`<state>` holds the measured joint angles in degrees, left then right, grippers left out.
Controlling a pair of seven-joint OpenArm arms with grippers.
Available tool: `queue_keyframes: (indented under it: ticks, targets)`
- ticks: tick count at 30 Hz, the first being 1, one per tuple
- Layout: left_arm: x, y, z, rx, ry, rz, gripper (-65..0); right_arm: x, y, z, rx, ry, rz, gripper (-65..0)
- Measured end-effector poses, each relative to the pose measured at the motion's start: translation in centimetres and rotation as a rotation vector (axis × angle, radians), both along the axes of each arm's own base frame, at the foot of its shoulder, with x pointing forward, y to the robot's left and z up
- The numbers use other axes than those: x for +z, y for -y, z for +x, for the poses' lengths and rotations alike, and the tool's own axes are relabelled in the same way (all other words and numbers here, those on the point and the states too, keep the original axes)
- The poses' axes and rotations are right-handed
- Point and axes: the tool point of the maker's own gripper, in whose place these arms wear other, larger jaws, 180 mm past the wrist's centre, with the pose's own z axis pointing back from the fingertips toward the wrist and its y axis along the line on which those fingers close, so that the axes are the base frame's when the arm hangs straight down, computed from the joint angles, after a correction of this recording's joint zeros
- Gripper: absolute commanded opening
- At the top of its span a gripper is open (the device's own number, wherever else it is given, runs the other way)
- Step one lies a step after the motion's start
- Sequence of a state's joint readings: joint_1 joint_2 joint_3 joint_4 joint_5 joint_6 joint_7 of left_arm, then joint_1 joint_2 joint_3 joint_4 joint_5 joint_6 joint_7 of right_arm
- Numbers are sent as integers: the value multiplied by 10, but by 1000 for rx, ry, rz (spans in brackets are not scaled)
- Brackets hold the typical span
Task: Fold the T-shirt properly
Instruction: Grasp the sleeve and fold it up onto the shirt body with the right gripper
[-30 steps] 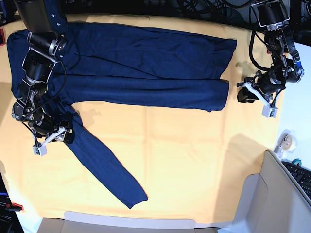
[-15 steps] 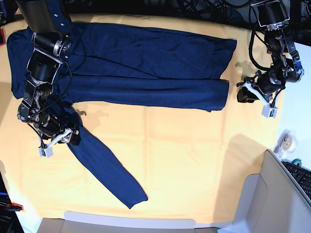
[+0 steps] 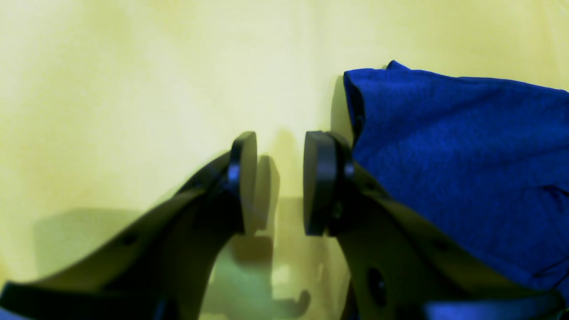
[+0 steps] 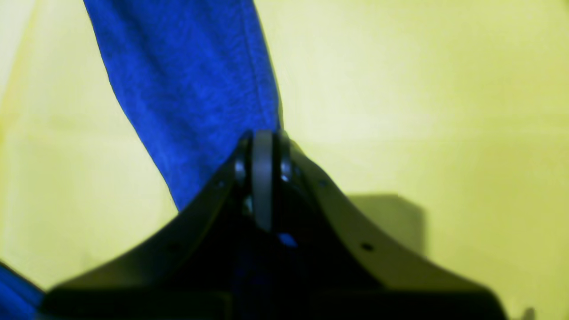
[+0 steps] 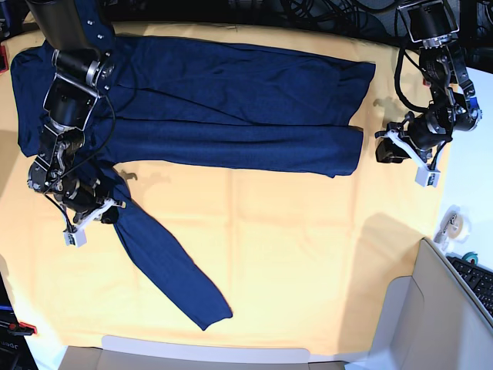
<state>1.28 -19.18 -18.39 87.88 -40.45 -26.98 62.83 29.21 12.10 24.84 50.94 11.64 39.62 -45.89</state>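
**Right gripper pinches the sleeve; left gripper waits beside the hem**

The right gripper (image 4: 263, 178) has its jaws pressed together on the shirt (image 5: 231, 108), at the upper end of the loose sleeve (image 5: 169, 270). From the jaws the sleeve runs ahead across the cloth (image 5: 308, 254), slanting away from the shirt's body, which lies flat behind that arm.

The left gripper (image 3: 280, 182) stands partly open with a narrow gap between its pads, holding nothing. Its tips are well above bare cloth, and the shirt's hem corner lies lower, off to one side; they do not touch it.

The yellow cloth covers the table. Beyond the left gripper, off the cloth, sit a tape roll (image 5: 453, 223) and a keyboard (image 5: 479, 281).
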Motion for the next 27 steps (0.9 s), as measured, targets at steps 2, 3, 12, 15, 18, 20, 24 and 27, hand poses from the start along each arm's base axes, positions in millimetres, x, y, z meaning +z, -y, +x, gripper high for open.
queue_keyframes:
  ticks: [2, 3, 12, 15, 18, 20, 24, 27]
  targets:
    - [0, 0, 0, 0, 0, -1, -465, 8, 1, -9, 18, -5, -48, -650]
    - [0, 0, 0, 0, 0, 0, -465, 13, 1, -15, 27, -4, -85, -650]
    - [-1, 1, 0, 1, -1, -3, -465, 84, -7, -84, 71, 130, -385, -650]
    - [0, 1, 1, 1, 1, -4, -465, 95, -27, -109, 154, 146, -479, -650]
    - [0, 1, 1, 1, 3, -4, -465, 100, -57, -130, 234, 188, -474, -650]
    - [0, 1, 1, 1, 3, -5, -465, 79, -65, -145, 273, 123, -452, -650]
    - [0, 1, 1, 1, 2, -2, -465, 58, -71, -173, 322, 52, -399, -650]
    - [0, 1, 1, 2, 4, -6, -465, 53, -83, -186, 364, 45, -330, -650]
